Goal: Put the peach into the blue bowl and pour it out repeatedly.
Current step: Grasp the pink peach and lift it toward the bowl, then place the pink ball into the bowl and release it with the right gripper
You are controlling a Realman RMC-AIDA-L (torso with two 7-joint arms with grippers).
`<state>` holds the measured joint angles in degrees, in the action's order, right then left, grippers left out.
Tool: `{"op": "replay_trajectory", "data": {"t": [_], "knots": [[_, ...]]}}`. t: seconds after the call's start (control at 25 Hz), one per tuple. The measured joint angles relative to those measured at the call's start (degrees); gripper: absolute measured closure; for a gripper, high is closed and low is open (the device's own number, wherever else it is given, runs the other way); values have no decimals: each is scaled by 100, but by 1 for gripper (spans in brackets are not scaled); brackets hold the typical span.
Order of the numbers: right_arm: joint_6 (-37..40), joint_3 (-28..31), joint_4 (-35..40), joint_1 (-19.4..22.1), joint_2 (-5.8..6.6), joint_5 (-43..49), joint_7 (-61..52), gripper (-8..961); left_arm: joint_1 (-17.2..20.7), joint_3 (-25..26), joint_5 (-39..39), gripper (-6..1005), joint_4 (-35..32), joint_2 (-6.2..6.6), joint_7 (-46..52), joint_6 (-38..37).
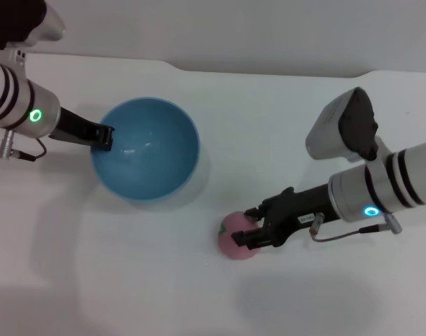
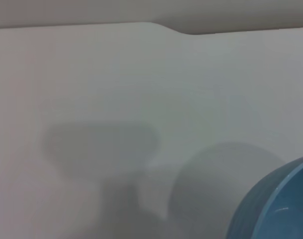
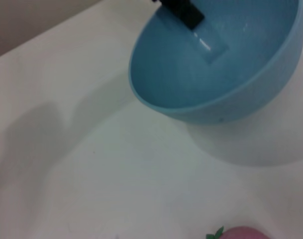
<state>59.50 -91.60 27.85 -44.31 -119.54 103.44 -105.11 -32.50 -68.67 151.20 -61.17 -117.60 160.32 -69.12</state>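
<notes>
The peach [image 1: 235, 235] is a small round pink fruit with a matte skin, and it lies on the white table [image 1: 283, 105], to the right of the blue bowl [image 1: 146, 148] and nearer to me, well apart from it. My right gripper [image 1: 249, 229] has its black fingers part open over the peach, not yet closed on it. In my right wrist view only the top of the peach [image 3: 241, 233] shows, with a small green leaf mark. The blue bowl is round, deep and smooth, of light-blue plastic with a soft shine inside, and it holds nothing. My left gripper [image 1: 104, 137] pinches the bowl's rim at its left side, one finger inside the wall.
</notes>
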Motion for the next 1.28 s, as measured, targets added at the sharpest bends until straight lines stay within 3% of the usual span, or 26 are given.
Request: {"op": "replay_trajectory", "data": {"t": [0.48,0.6,0.76,0.92,1.0,1.16,1.28], "knots": [[-318,-492,-78,67,10,-370,38,463,-88,-106,16,1000,0,-6,13,-137],[-275,-388,234,316,50,-388,35,468,-92,-152,20,1000,25,-18,-10,-96],[-176,-87,642,685,94,-389,48,646,-116,-357,21,1000,82,-26,-12,-67],[185,892,987,1179,196,-346,144,775,-149,-691,7,999,91,-27,2,29],[431,1668,1088,1441,245,-350,297,831,-204,-830,-11,999,130,-28,13,50],[1080,3293,1446,1952,181,-405,792,884,-471,-1018,-119,1000,483,-60,30,56],[1651,3992,1762,2210,123,-633,1241,901,-797,-1309,-455,1000,910,-78,33,60]]}}
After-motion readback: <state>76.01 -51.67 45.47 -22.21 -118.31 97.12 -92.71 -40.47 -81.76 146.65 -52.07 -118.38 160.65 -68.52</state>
